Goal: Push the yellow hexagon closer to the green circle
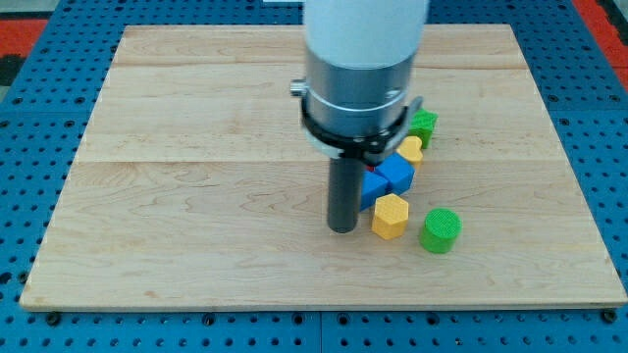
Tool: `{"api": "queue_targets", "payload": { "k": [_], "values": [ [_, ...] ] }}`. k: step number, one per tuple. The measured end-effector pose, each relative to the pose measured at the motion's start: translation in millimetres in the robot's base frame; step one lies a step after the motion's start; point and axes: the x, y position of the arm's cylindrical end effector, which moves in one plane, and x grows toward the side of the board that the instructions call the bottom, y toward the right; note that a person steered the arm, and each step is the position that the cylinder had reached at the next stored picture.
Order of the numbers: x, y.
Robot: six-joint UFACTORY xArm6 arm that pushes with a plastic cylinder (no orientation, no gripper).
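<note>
The yellow hexagon (pixel 390 216) lies on the wooden board (pixel 196 196), right of the middle. The green circle (pixel 441 230) lies just to its right and slightly lower, a small gap between them. My tip (pixel 342 228) rests on the board just left of the yellow hexagon, close to it or touching it. The rod hangs from the large white and grey arm end (pixel 360 69), which hides part of the block cluster behind it.
Above the hexagon lies a cluster: a blue block (pixel 396 174), a second blue block with a red piece (pixel 374 186), a yellow block (pixel 411 149) and a green block (pixel 424 125). A blue pegboard (pixel 29 147) surrounds the board.
</note>
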Motion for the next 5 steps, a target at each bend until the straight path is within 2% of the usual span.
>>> {"api": "queue_targets", "payload": {
  "k": [1, 2, 4, 5],
  "values": [
    [11.1, 34.3],
    [-4.6, 49.2],
    [-44.6, 84.3],
    [-86.4, 55.4]
  ]
}}
